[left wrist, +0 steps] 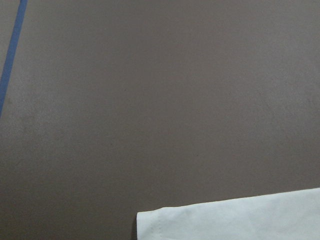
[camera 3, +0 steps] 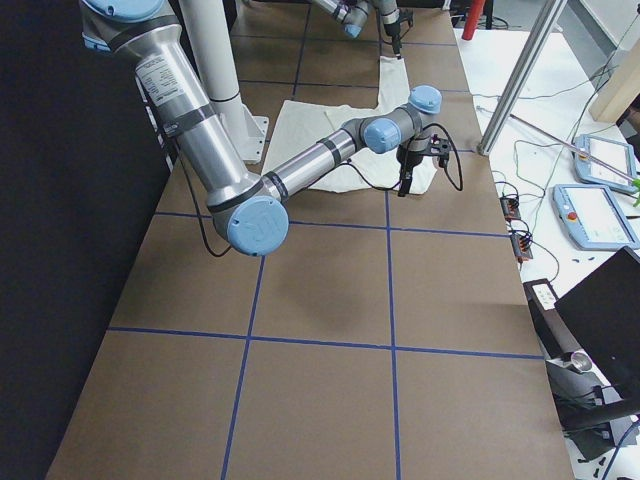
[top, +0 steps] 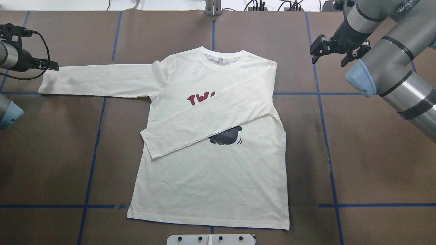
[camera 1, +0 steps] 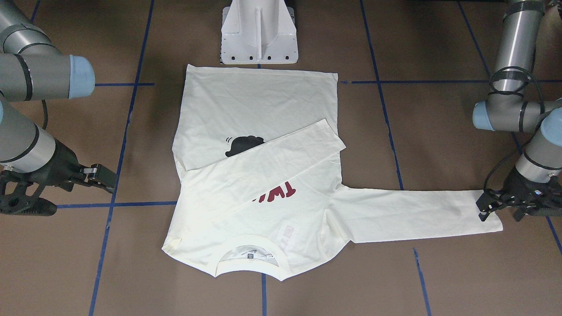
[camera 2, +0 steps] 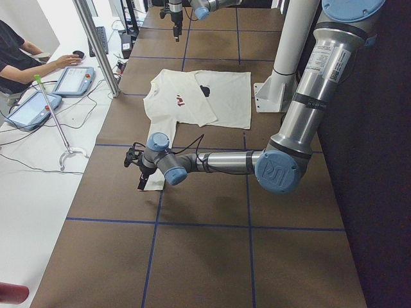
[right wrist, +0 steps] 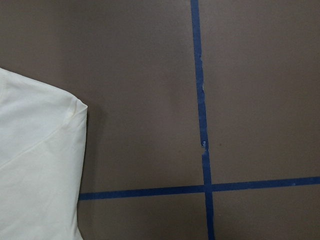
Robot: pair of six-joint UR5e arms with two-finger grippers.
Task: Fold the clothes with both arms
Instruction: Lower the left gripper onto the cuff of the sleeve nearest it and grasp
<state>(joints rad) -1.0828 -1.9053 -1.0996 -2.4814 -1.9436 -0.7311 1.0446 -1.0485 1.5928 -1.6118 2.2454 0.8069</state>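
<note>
The cream T-shirt [top: 211, 177] lay flat, print up, at the centre of the brown desk [top: 374, 153], collar toward the top of the overhead view. One sleeve [top: 204, 122] was folded slantwise across the chest, and the other sleeve [top: 98, 80] stretched out to the left. The left pincer [top: 52, 67] sat at that sleeve's cuff, spread open and not holding the cloth. The right pincer [top: 328, 58] hung spread and empty at upper right, apart from the shirt's shoulder.
</note>
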